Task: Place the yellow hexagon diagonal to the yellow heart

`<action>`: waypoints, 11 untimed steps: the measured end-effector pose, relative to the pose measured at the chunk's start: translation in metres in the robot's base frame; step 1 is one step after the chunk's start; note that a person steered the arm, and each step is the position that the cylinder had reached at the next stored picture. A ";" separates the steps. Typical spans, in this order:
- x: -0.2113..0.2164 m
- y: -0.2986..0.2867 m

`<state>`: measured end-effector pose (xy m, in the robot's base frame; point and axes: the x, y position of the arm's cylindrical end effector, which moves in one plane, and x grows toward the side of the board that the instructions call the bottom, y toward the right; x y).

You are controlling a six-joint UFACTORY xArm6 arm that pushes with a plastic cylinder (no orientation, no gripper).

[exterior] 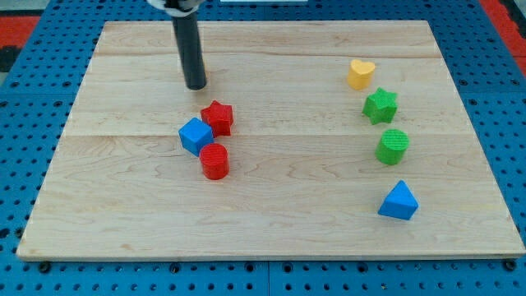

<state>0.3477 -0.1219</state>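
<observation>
A pale wooden board [271, 238] lies on a blue perforated table [16, 164]. The arm's straight dark rod comes down from the view's top, and its tip [195, 85] rests on the board in the upper left part. The arm ends in this plain rod, and no pincer shows, so there is no open or closed state to tell.

Below the tip and apart from it is a tight cluster of three blocks. The red star-shaped block [218, 117] is nearest the tip, the blue cube [195, 136] is just beside the star on its lower left, and the red cylinder [214, 161] is at the cluster's bottom, close against the cube.

The yellow heart-shaped block [360, 73] stands well apart, in the upper right of the board. Below it runs a loose column: a green star-shaped block [380, 105], a green cylinder [393, 146] and, lowest, a blue triangular block [399, 201].

The yellow hexagon cannot be made out anywhere in the view, so its place relative to the heart cannot be told.
</observation>
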 end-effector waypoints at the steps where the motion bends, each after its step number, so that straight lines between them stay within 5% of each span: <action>1: -0.011 -0.045; 3: -0.064 0.045; 4: -0.069 0.006; 6: -0.075 0.131; 7: -0.087 0.094; 9: -0.101 0.184; 11: -0.087 0.133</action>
